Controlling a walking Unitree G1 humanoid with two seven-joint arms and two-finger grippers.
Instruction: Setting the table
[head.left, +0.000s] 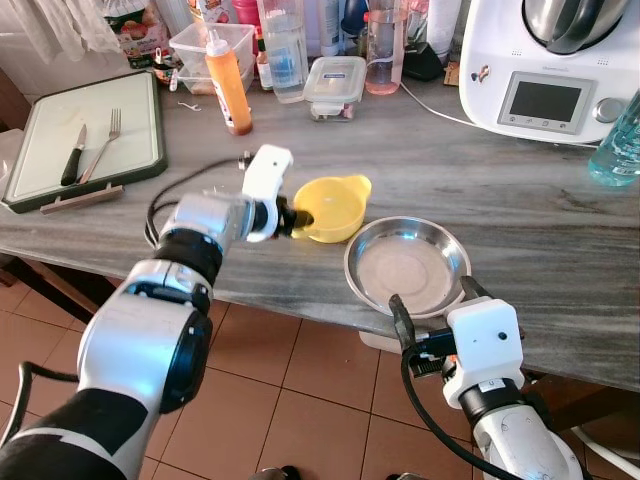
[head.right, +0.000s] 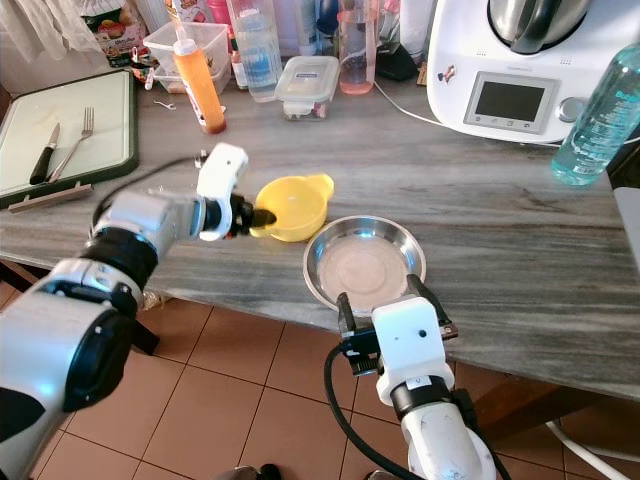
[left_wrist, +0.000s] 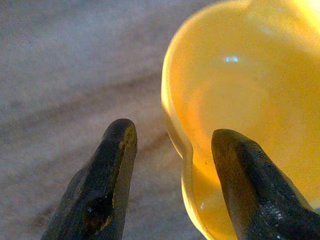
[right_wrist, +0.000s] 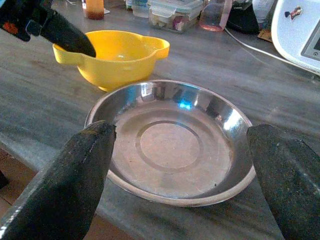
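Observation:
A yellow plastic bowl sits on the grey wooden table, just left of a steel plate near the front edge. My left gripper is open at the bowl's left lug. In the left wrist view one finger is outside the rim and the other finger is inside the bowl, with a gap left. My right gripper is open wide at the table's front edge, its fingers near the plate's front rim, not touching it.
A green-rimmed cutting board at the far left holds a knife and a fork. An orange sauce bottle, food containers and a white kitchen machine line the back. A blue bottle stands at the right.

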